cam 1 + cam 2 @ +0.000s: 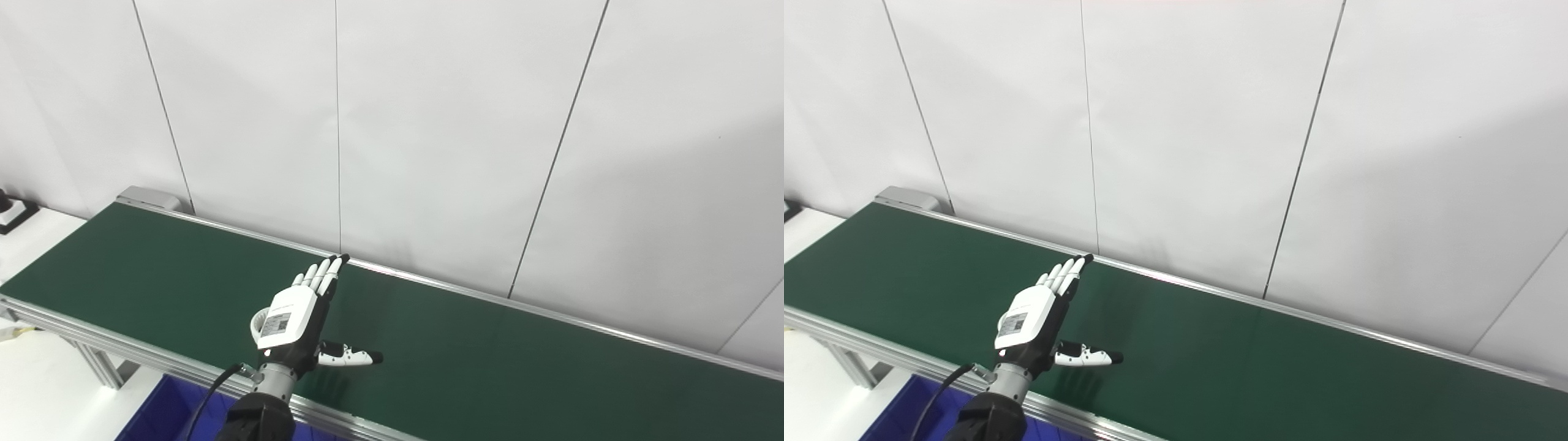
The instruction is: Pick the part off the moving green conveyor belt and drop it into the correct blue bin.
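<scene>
Right now my left hand [294, 318] hangs empty with fingers spread over the green conveyor belt [490, 355], a white ring-shaped part partly hidden behind the hand, so I judge I'm waiting to intercept it, blue bin [159, 410] below.

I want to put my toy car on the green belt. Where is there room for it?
Lots of room. The green belt is bare from the left robot hand all the way right, between the near metal rail and the white wall. The stretch left of the white ring-shaped part beside that hand, up to the belt's grey end, is bare too. Only the spot under and just left of the open hand is taken.
</scene>
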You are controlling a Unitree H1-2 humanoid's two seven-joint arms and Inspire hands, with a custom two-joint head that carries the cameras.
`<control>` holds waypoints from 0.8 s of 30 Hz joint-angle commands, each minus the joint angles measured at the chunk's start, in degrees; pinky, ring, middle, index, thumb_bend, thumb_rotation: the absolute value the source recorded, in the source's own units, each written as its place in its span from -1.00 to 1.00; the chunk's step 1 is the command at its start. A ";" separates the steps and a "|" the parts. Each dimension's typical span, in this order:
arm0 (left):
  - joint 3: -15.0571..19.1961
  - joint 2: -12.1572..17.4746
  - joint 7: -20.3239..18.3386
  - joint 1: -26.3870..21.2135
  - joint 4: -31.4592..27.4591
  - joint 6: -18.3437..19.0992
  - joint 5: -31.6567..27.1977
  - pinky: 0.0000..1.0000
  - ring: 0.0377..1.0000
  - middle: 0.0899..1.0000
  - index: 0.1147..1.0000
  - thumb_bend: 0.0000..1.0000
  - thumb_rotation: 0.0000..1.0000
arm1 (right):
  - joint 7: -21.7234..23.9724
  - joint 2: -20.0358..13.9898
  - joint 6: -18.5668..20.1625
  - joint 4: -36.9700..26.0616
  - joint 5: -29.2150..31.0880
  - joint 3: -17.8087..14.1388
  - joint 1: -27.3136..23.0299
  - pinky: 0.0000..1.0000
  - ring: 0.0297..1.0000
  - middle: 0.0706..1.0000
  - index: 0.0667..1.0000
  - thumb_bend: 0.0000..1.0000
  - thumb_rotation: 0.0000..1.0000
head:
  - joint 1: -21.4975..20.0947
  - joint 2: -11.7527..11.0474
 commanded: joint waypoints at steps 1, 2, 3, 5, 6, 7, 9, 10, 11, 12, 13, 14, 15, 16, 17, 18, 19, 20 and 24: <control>0.55 1.12 2.13 -2.30 -0.38 0.60 0.18 1.00 1.00 1.00 0.96 0.75 -0.26 | -1.86 -0.22 -3.41 -1.18 0.28 0.81 -0.68 0.42 0.58 0.63 0.69 0.78 -0.51 | 0.01 0.07; 0.59 1.22 2.16 -2.39 -0.21 0.85 0.10 1.00 1.00 1.00 0.96 0.75 -0.26 | -2.43 -0.41 -3.45 -1.08 0.12 1.14 -0.78 0.42 0.57 0.62 0.69 0.78 -0.51 | 0.01 0.07; 0.66 1.34 2.15 -2.44 -0.07 0.99 -0.10 1.00 1.00 1.00 0.96 0.75 -0.27 | -2.87 -0.61 -3.47 -1.08 0.10 1.45 -0.84 0.41 0.57 0.62 0.68 0.79 -0.49 | 0.01 0.07; 0.91 1.55 1.96 -2.50 0.06 1.28 -0.69 1.00 1.00 1.00 0.97 0.73 -0.29 | -3.55 -0.88 -3.47 -1.42 0.09 2.02 -0.72 0.40 0.56 0.61 0.67 0.79 -0.45 | -0.21 0.26; 1.05 1.63 1.94 -2.50 0.06 1.37 -1.01 1.00 1.00 1.00 0.97 0.73 -0.30 | -3.79 -0.98 -3.47 -1.64 0.28 2.28 -0.61 0.40 0.56 0.60 0.67 0.79 -0.45 | -0.31 0.42; 1.19 1.68 2.00 -2.50 0.08 1.33 -1.38 1.00 1.00 1.00 0.96 0.73 -0.31 | -4.01 -1.02 -3.47 -1.84 0.39 2.44 -0.51 0.44 0.56 0.60 0.68 0.80 -0.46 | -0.31 0.42; 1.50 1.76 1.97 -2.48 0.11 1.36 -2.28 1.00 1.00 1.00 0.96 0.73 -0.32 | -4.48 -1.29 -3.47 -2.06 0.84 3.01 -0.47 0.47 0.57 0.61 0.68 0.80 -0.48 | -0.40 0.45; 1.64 1.74 1.90 -2.45 0.07 1.49 -2.57 1.00 1.00 1.00 0.95 0.73 -0.32 | -4.86 -1.48 -3.46 -2.03 0.89 3.35 -0.53 0.47 0.58 0.61 0.68 0.79 -0.49 | -0.40 0.43; 1.75 1.73 1.87 -2.40 0.05 1.58 -2.80 1.00 1.00 1.00 0.95 0.73 -0.32 | -5.18 -1.61 -3.46 -2.01 0.90 3.61 -0.57 0.47 0.58 0.61 0.68 0.80 -0.49 | -0.42 0.39; 1.81 1.78 1.88 -2.35 0.08 1.67 -2.95 1.00 1.00 1.00 0.95 0.73 -0.33 | -5.68 -1.81 -3.47 -1.95 0.80 3.96 -0.65 0.45 0.58 0.61 0.68 0.80 -0.49 | -0.44 0.43; 1.87 1.88 1.95 -2.33 0.27 1.71 -2.98 1.00 1.00 1.00 0.95 0.73 -0.33 | -5.96 -1.92 -3.47 -1.92 0.74 4.15 -0.67 0.42 0.56 0.60 0.67 0.79 -0.50 | -0.44 0.43; 1.97 1.95 1.99 -2.32 0.47 1.81 -2.95 1.00 1.00 1.00 0.94 0.73 -0.33 | -5.95 -1.97 -3.47 -1.95 0.90 4.23 -0.67 0.42 0.55 0.60 0.67 0.79 -0.50 | -0.43 0.46; 2.07 1.97 1.87 -2.32 0.57 2.28 -2.74 1.00 1.00 1.00 0.94 0.72 -0.36 | -6.15 -2.18 -3.47 -1.96 0.93 4.51 -0.75 0.42 0.56 0.61 0.67 0.79 -0.51 | -0.43 0.46; 2.14 1.98 1.66 -2.31 0.58 2.83 -2.48 1.00 1.00 1.00 0.94 0.71 -0.40 | -6.53 -2.46 -3.47 -1.98 0.96 4.95 -0.87 0.43 0.55 0.60 0.66 0.78 -0.52 | -0.47 0.52; 2.16 2.02 1.34 -2.32 0.56 3.56 -2.18 1.00 1.00 1.00 0.94 0.71 -0.40 | -7.07 -2.76 -3.47 -1.93 1.06 5.45 -1.03 0.42 0.55 0.60 0.66 0.78 -0.52 | -0.47 0.52; 2.12 2.11 0.87 -2.35 0.54 4.45 -1.93 1.00 1.00 1.00 0.94 0.70 -0.43 | -7.33 -2.91 -3.46 -1.79 1.21 5.67 -1.09 0.41 0.54 0.60 0.66 0.78 -0.53 | -0.47 0.52; 2.02 2.26 0.29 -2.41 0.59 5.56 -1.67 1.00 1.00 1.00 0.93 0.69 -0.46 | -7.37 -2.92 -3.46 -1.66 1.42 5.68 -1.07 0.42 0.54 0.60 0.66 0.79 -0.50 | -0.47 0.52; 1.85 2.46 -0.15 -2.45 0.65 6.55 -1.43 1.00 1.00 1.00 0.92 0.68 -0.50 | -7.52 -2.95 -3.47 -1.68 1.34 5.72 -1.00 0.43 0.55 0.60 0.66 0.79 -0.50 | -0.56 0.65; 0.84 3.56 -0.82 -2.78 2.06 8.70 -1.18 1.00 1.00 1.00 0.89 0.66 -0.64 | -8.04 -3.13 -3.47 -1.88 1.43 6.10 -1.02 0.40 0.54 0.59 0.65 0.79 -0.51 | -0.53 0.72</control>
